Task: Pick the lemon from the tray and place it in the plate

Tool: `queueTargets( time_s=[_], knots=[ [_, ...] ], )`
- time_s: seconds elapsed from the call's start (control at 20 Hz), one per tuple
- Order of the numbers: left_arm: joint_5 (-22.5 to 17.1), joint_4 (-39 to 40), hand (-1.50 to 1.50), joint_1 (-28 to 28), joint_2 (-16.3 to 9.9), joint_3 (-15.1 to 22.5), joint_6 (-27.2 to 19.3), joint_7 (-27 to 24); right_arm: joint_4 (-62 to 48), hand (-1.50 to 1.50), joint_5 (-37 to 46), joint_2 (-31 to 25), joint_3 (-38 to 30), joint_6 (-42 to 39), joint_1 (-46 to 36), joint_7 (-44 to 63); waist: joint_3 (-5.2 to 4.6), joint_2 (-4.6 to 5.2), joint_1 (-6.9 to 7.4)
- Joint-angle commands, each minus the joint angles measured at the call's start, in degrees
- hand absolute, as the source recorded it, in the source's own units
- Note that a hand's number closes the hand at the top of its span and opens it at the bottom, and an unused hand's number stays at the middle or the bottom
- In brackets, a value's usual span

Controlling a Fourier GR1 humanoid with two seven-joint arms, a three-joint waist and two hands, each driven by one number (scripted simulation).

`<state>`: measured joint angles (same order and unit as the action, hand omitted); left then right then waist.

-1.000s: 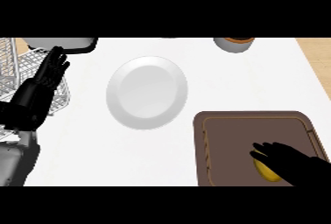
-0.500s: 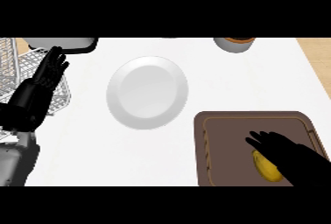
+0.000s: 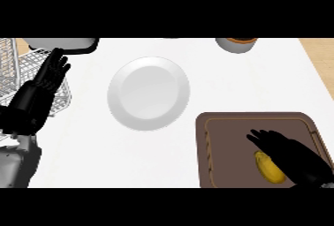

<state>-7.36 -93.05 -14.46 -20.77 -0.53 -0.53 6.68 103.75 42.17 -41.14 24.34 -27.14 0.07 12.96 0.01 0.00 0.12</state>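
The white table (image 3: 195,57) carries everything, and the plate (image 3: 149,93) near its middle serves as the landmark. That plate is bare, presumably left so to receive the fruit. To the plate's lower right, a little apart from it, lies the brown tray (image 3: 225,145), whose raised rim keeps its load from rolling off. To the plate's left stands a wire rack (image 3: 23,66). In front of that rack the left hand (image 3: 49,77) is raised with fingers straight and slightly fanned; it looks parked clear of the work. The right hand (image 3: 280,148) hangs over the tray, fingers (image 3: 261,136) spread and pointing toward the plate, holding nothing. The lemon (image 3: 269,167) lies in the tray just beside that palm, partly covered by it, not yet grasped.
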Motion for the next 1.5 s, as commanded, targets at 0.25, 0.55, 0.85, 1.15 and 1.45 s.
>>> queueTargets(
  time_s=[0.25,0.55,0.85,1.15,1.45],
  knots=[
    [0.97,4.8,0.0,-3.02,1.05,-2.82,2.69,-1.37,-16.56,-1.5,8.56,7.06,0.34,2.45,-4.69,-6.44,0.01,0.1,0.12],
    [1.59,-1.14,0.0,-0.7,2.83,-2.99,2.71,1.63,-13.78,-1.5,15.48,9.14,1.45,3.81,-0.33,-4.46,0.0,-0.03,-0.09],
    [2.71,0.94,0.0,-1.24,3.17,-2.92,2.98,0.25,-19.32,1.5,15.2,11.96,-1.75,16.39,-5.16,-15.32,0.03,0.05,0.07],
    [1.28,-1.38,0.0,-1.09,2.15,-4.08,4.63,1.7,-24.37,1.5,16.76,13.58,-5.48,22.23,-12.91,-19.51,0.06,0.19,1.14],
    [1.63,0.67,0.0,-5.59,4.42,-0.85,5.42,-0.39,-39.73,1.5,11.31,7.43,-15.79,19.74,-31.52,-27.29,0.43,3.41,8.1]
  ],
)
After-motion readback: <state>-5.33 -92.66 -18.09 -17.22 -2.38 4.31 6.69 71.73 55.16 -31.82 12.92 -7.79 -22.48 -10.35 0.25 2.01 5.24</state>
